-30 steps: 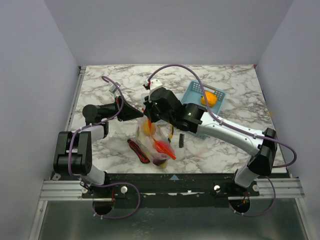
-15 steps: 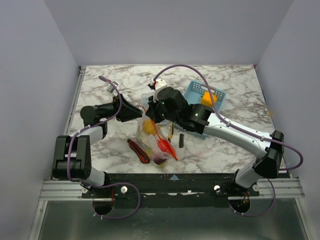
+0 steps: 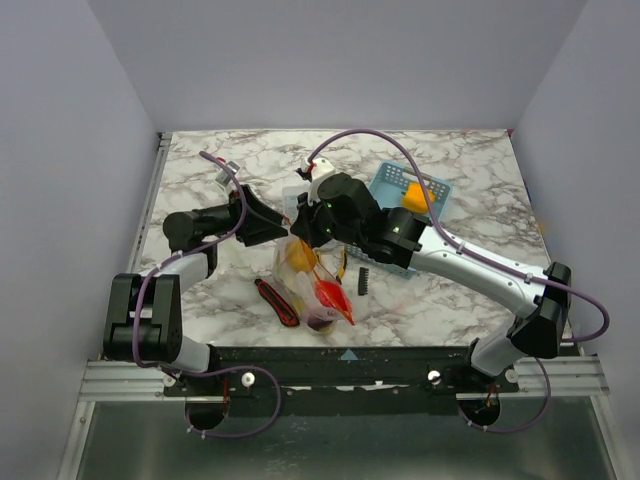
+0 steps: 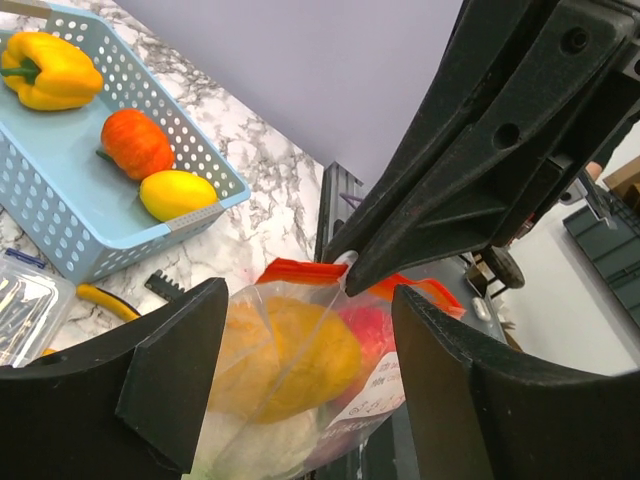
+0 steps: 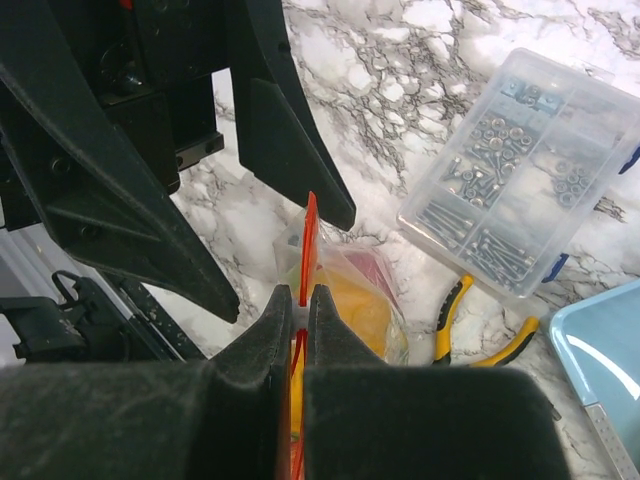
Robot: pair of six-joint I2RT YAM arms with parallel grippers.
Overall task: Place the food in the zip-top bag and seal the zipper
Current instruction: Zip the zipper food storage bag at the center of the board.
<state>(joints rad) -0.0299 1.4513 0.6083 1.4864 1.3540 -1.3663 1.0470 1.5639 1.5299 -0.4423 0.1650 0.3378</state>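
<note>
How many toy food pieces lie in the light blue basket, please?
3: a yellow pepper, an orange-red piece beside it, a yellow lemon-like piece nearest the zip-top bag. More may be hidden.

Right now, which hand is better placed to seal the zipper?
Right. The right hand is shut on the zipper of the zip-top bag; the left hand is open, gripping nothing.

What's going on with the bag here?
The right end effector is shut on the thin red-orange zipper strip of the floppy clear plastic zip-top bag, holding its mouth up. The open left end effector straddles the bag's top. Yellow and red toy food sits inside; three more pieces lie in the light blue plastic basket.
</note>
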